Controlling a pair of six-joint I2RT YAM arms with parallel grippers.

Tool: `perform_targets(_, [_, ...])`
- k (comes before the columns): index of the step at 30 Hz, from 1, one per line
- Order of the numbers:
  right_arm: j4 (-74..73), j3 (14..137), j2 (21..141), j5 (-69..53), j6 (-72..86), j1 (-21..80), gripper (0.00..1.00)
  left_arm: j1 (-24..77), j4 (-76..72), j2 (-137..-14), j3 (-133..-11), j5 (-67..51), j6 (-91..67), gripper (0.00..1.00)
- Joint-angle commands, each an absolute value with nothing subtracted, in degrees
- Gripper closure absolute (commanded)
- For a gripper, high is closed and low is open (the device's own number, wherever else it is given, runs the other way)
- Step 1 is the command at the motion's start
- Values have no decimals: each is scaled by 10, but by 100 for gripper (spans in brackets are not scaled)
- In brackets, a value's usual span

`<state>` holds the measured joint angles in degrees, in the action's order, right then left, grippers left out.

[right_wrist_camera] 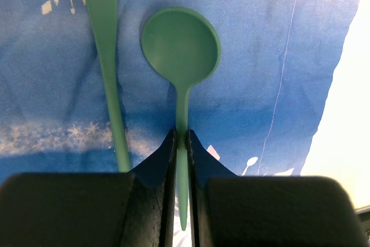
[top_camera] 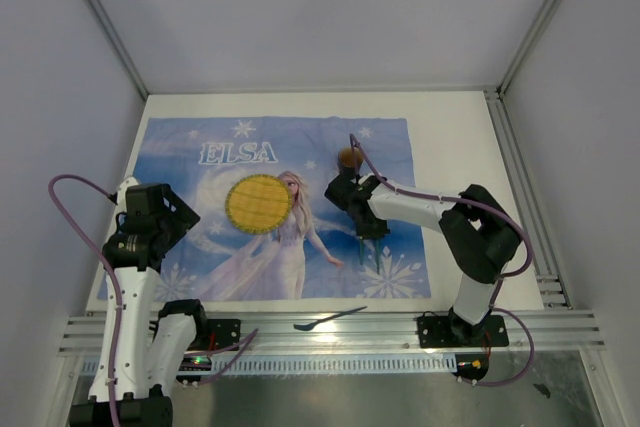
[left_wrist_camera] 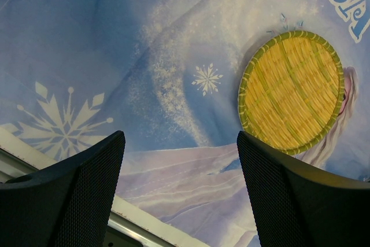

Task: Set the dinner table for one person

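Note:
The white dinner table (top_camera: 460, 147) carries a blue "ELSA" cloth (top_camera: 200, 247). A round yellow woven plate (top_camera: 258, 203) lies on the cloth's middle left; it also shows in the left wrist view (left_wrist_camera: 292, 91). My right gripper (right_wrist_camera: 181, 138) is shut on the handle of a green spoon (right_wrist_camera: 181, 44), bowl pointing away, low over the cloth right of the plate (top_camera: 372, 235). A green knife (right_wrist_camera: 107, 56) lies on the cloth just beside the spoon. My left gripper (left_wrist_camera: 182, 201) is open and empty above the cloth's near left part, left of the plate.
A small brown round object (top_camera: 348, 157) sits on the cloth just behind the right wrist. A dark spoon (top_camera: 330, 320) lies at the table's front edge by the rail. The cloth's right edge and bare white table (right_wrist_camera: 352, 114) are close to the right gripper.

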<state>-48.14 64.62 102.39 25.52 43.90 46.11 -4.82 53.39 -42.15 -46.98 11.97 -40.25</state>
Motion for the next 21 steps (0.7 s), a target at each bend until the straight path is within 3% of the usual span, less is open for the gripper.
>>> perform_targets(1, [-476,654,1007,267,448,461,97,-46,514,-421,-478,120,-402,19])
perform_targets(4, [-478,650,994,271,454,461,87,-46,515,-420,-478,121,-403,19])
perform_targets(5, [-482,650,991,279,457,461,77,-46,515,-420,-478,122,-403,19])
perform_targets(10, [-488,650,977,289,457,461,65,-46,516,-420,-478,123,-403,19])
perform_targets(21, [-493,657,967,291,456,461,64,-46,517,-416,-478,126,-404,19])
